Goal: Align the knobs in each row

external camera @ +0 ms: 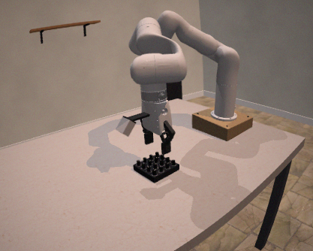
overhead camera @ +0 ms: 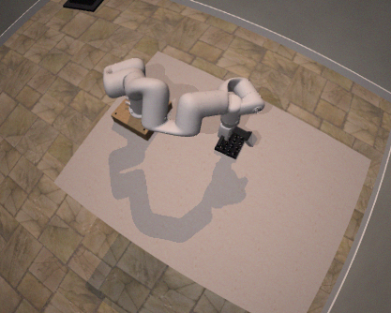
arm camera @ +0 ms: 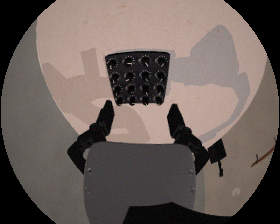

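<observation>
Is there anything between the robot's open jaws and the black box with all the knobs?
Nothing. In the exterior view the open gripper hangs just above the black square knob box, only air between them; the wrist view shows the same.
</observation>
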Controlling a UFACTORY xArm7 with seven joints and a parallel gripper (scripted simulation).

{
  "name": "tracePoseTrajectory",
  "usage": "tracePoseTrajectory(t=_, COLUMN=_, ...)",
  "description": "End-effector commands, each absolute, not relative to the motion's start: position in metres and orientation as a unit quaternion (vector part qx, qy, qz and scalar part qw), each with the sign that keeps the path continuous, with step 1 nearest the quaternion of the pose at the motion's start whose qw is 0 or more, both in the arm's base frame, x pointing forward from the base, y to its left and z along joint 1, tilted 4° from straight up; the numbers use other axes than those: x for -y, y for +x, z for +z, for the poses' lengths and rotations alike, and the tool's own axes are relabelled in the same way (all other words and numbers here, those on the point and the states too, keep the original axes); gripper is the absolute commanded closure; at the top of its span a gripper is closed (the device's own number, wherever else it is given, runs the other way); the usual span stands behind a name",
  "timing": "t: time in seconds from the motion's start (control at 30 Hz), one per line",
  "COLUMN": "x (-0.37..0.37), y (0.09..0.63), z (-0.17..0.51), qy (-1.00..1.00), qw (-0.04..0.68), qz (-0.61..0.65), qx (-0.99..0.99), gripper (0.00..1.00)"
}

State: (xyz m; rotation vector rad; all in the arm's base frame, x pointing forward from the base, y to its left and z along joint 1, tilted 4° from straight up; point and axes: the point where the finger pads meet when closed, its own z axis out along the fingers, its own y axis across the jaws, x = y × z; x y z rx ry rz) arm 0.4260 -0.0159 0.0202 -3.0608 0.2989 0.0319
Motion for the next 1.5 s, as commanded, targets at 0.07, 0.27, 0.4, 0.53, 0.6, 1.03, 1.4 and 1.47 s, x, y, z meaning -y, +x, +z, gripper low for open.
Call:
tracePoseTrajectory(t=0.07, x=0.016, y=0.427, z=0.022, qy=-0.995, qw=0.033, qz=0.009, qx=-0.097, gripper=0.0)
tracePoseTrajectory(t=0.27, x=0.016, y=0.427, z=0.022, qy=-0.995, qw=0.033, qz=0.009, qx=-0.097, gripper=0.0)
tracePoseTrajectory(t=0.4, x=0.016, y=0.427, z=0.022, qy=-0.995, qw=0.033, qz=0.009, qx=-0.097, gripper=0.0)
tracePoseTrajectory(t=0.53, x=0.016, y=0.425, z=0.022, qy=-0.995, qw=0.033, qz=0.009, qx=-0.097, gripper=0.0)
tracePoseTrajectory(t=0.6, x=0.015, y=0.423, z=0.022, qy=-0.995, qw=0.033, qz=0.009, qx=-0.097, gripper=0.0)
tracePoseTrajectory(t=1.03, x=0.013, y=0.405, z=0.022, qy=-0.995, qw=0.033, qz=0.009, qx=-0.097, gripper=0.0)
tracePoseTrajectory(t=1.4, x=0.011, y=0.384, z=0.022, qy=-0.995, qw=0.033, qz=0.009, qx=-0.097, gripper=0.0)
tracePoseTrajectory(t=1.47, x=0.011, y=0.382, z=0.022, qy=-0.995, qw=0.033, qz=0.009, qx=-0.097, gripper=0.0)
